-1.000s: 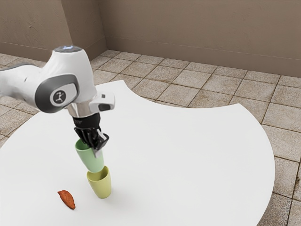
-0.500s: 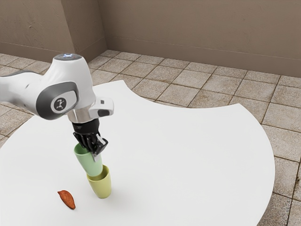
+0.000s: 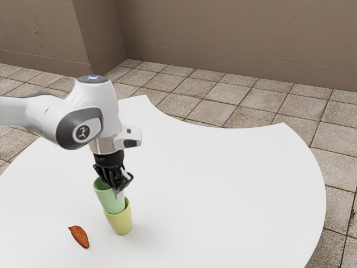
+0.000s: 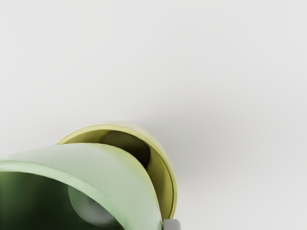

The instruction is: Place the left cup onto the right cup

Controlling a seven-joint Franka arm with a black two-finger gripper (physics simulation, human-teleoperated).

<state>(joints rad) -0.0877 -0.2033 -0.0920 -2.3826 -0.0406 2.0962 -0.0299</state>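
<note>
Where the arm ends, gripper [image 3: 119, 187]: black, pointing down, fingers almost closed, pinching the rim wall of the green cup [image 3: 105, 196] on the side toward the exterior view's right.
Green cup: light green, held; lower part sunk into the mouth of the yellow cup [image 3: 120, 221]; leans a little toward the exterior view's left, upper part sticking out.
Yellow cup: upright on the table [image 3: 234, 184], right under the gripper.
Wrist view: green cup [image 4: 112, 179] large and blurred just under the hand, its wall crossing over the yellow cup [image 4: 162, 165] rim; part of the yellow cup's dark inside shows beside it; white table [image 4: 192, 62] beyond.
Arm [image 3: 61, 114]: white, comes in from the exterior view's left, bends down over the cups.
Orange-brown scrap [image 3: 79, 236]: flat on the table, near the yellow cup toward the exterior view's left, not touching.
Floor [image 3: 251, 100]: brown tiles around the round white table.
</note>
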